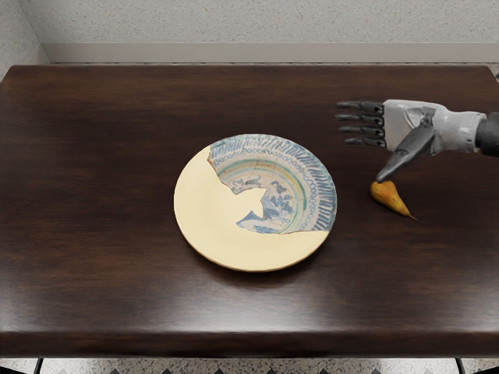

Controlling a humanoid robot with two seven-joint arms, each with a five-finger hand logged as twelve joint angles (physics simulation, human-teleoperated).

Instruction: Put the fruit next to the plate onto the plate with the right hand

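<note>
- From my seat, the task looks barely started: the fruit (389, 197) lies on the table (93, 234), just beside the plate's (210, 226) right edge and not touching it.
- Nothing rests on the plate, so the grasp, the lift, the carry to the left and the set-down are all left to do.
- The right robot hand (403, 126) comes in from the right edge and hovers above and slightly behind the fruit. It is released and holds nothing.
- Its four fingers (360, 123) are stretched out straight towards the left, stacked in parallel. The thumb (404, 154) angles down, and its tip appears close over the fruit's thicker end. I can't tell whether it touches.
- I don't see the left arm anywhere.
- The fruit is small, yellow-orange and pear-like. It is rounded at the upper-left end and tapers to a thin point at the lower right. Its skin looks smooth, and I judge it could roll or pivot if nudged on one side.
- The plate is round, shallow and glossy like glazed ceramic. About half shows a blue-and-white painted pattern with a ribbed border. The rest is plain cream, and the line between them is jagged.
- The table is dark brown wood with a fine horizontal grain and a soft sheen.
- The robot hand has a pale grey palm shell and dark, segmented digits.
</note>
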